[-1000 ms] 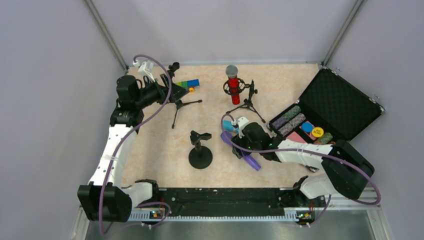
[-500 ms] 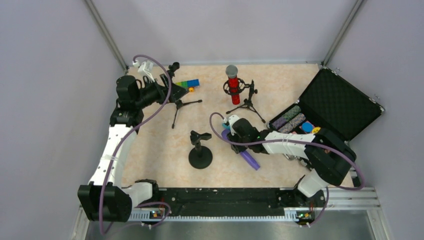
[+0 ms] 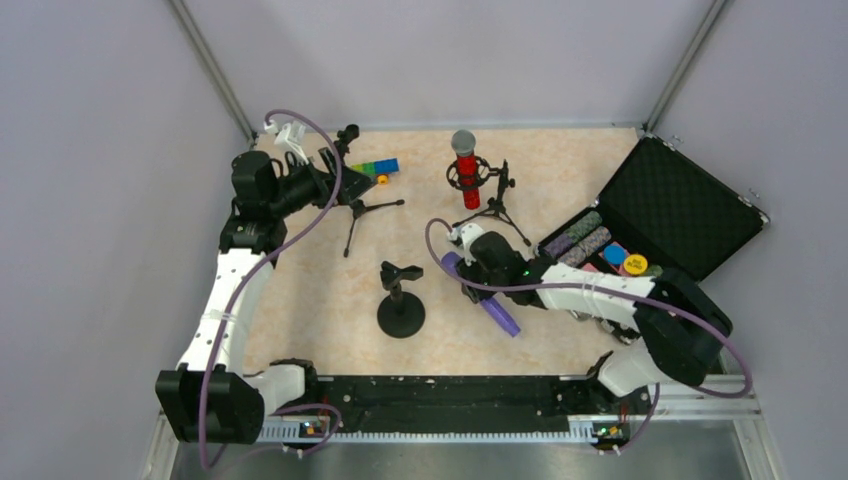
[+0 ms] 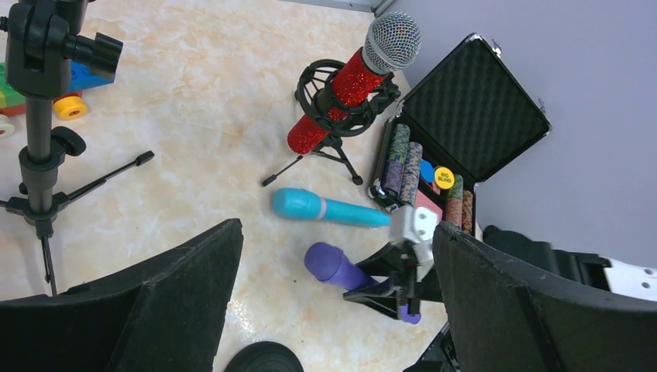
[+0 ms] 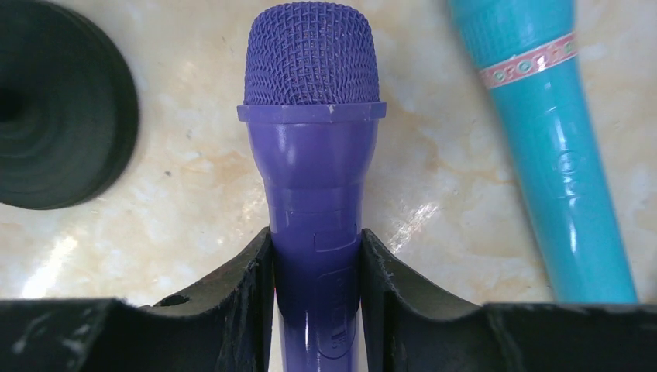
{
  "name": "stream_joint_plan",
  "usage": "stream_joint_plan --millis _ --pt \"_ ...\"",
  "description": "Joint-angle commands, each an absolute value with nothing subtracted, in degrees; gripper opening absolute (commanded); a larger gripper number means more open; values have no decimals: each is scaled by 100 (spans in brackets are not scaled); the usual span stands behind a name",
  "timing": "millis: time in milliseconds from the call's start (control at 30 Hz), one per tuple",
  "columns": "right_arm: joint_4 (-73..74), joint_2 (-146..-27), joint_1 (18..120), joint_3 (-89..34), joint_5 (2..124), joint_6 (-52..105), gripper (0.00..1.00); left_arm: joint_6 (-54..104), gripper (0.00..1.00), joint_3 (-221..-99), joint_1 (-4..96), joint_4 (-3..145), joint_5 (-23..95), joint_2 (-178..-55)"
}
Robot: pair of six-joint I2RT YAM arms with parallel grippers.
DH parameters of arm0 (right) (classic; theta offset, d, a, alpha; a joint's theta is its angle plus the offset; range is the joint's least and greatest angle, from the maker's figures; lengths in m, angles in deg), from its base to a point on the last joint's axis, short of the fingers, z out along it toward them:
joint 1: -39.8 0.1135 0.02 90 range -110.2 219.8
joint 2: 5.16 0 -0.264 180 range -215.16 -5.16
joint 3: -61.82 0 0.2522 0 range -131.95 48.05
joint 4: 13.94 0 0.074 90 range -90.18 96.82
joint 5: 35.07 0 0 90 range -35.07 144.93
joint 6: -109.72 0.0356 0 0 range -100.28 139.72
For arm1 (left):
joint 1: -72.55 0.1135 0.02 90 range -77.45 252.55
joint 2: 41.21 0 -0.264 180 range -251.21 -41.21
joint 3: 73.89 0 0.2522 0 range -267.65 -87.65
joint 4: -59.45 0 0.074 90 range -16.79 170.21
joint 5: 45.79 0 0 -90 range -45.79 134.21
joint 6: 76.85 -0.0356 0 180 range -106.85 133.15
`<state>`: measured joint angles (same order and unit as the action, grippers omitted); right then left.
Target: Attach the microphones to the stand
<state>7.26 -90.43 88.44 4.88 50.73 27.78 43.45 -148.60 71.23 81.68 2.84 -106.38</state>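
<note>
The right gripper [image 5: 316, 263] was closed on the purple microphone [image 5: 314, 155], its pads against both sides of the handle just below the head collar. The microphone lay at centre right of the top view, beside the light-blue microphone [image 5: 558, 155].

Recommended procedure: keep the grip firm, since the smooth plastic handle would probably slip. Lift straight up to avoid nudging the blue unit. Bring the handle to the clip of the round-base stand [image 3: 401, 300] at centre. That stand looked stable on its wide base.

The left gripper [image 4: 335, 232] was wide apart and held nothing. The red microphone [image 3: 467, 170] already sat in its cradle at upper centre.

The table [image 3: 300, 300] was a glossy, beige, marbled surface. Plain lavender-grey walls [image 3: 450, 60] enclosed it.
</note>
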Motion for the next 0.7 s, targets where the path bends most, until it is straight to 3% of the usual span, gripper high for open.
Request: stream_joint_plan --millis 0,433,667 --pt "360 -8066 8891 389 4950 2800 0 4361 96 -14825 7166 7869 228 -10573" --pt "-2121 -5391 8878 1519 3859 3000 0 4147 95 -15010 6983 7751 86 -10303" --pt "-2467 -5137 8768 1195 4167 3698 0 3516 95 -15457 5618 7984 391 -10230"
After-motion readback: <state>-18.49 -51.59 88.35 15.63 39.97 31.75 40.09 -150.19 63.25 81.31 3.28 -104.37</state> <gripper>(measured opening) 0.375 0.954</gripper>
